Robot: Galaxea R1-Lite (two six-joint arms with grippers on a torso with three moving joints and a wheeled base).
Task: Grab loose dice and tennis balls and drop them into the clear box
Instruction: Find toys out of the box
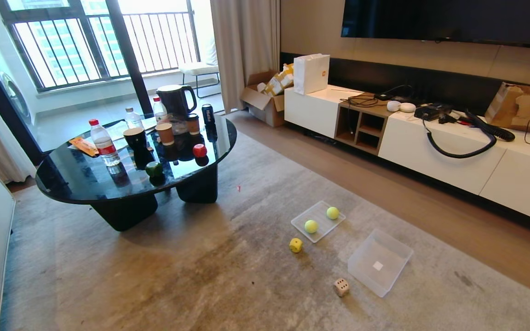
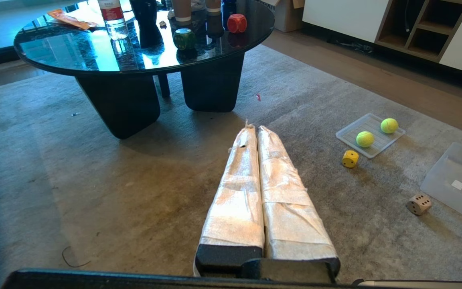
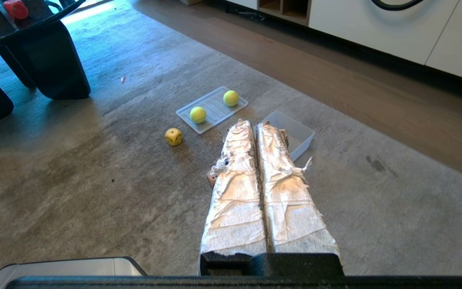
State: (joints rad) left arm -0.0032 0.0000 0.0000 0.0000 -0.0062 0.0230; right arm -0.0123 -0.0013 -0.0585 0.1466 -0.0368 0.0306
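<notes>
I see both grippers only through their own wrist cameras; neither arm shows in the head view. My left gripper (image 2: 254, 129) has its two tape-wrapped fingers pressed together with nothing between them, hanging above bare carpet (image 1: 177, 266) and touching nothing. My right gripper (image 3: 251, 125) is closed the same way, fingers side by side and empty, poised over the carpet with the clear box (image 1: 379, 263) partly hidden behind its tips.

The clear box sits open on the carpet, with nothing in it that I can make out. The tan die (image 1: 341, 287) lies just beside its near left corner. The yellow die (image 1: 296, 245) rests on the carpet close to the flat ridged tray (image 1: 302, 219), and both tennis balls (image 1: 311, 226) sit on that tray, apart from each other. The green die (image 1: 153, 168) and the red die (image 1: 199, 150) stand on the black glass table (image 1: 85, 184), among bottles and cups.
</notes>
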